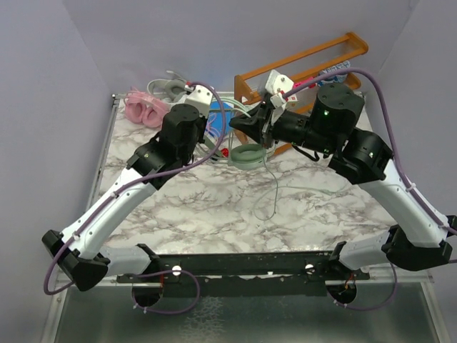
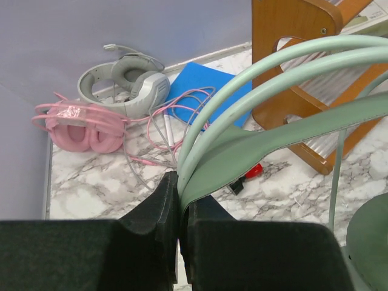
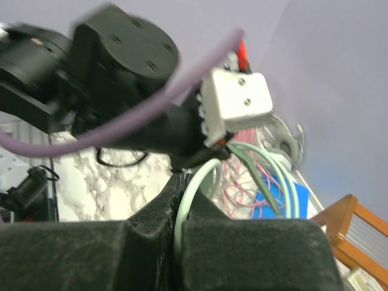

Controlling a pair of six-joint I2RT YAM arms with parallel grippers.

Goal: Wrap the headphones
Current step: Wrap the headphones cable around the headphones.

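Marbled white-and-grey surface (image 1: 214,207) is carrying two headsets under pale lilac walls (image 1: 43,107). I am holding the mint green headphones (image 1: 250,156) up near the middle of it. My left hand (image 2: 179,188) is pinching the soft matte strap (image 2: 254,145) beneath two thin glossy arches (image 2: 291,57). My right hand (image 3: 177,188) is pressing together on the thin mint cable (image 3: 189,194), most of which is trailing slack across the marble toward me. I am judging the wrap barely begun: no turns are showing around the band. The pink headphones (image 2: 79,124) and silver-grey headphones (image 2: 130,85) are lying in the far left corner, padded cups down, cables sprawling loose. Beside them are lying a blue sheet (image 2: 200,79) and a slatted wooden rack (image 2: 285,60).
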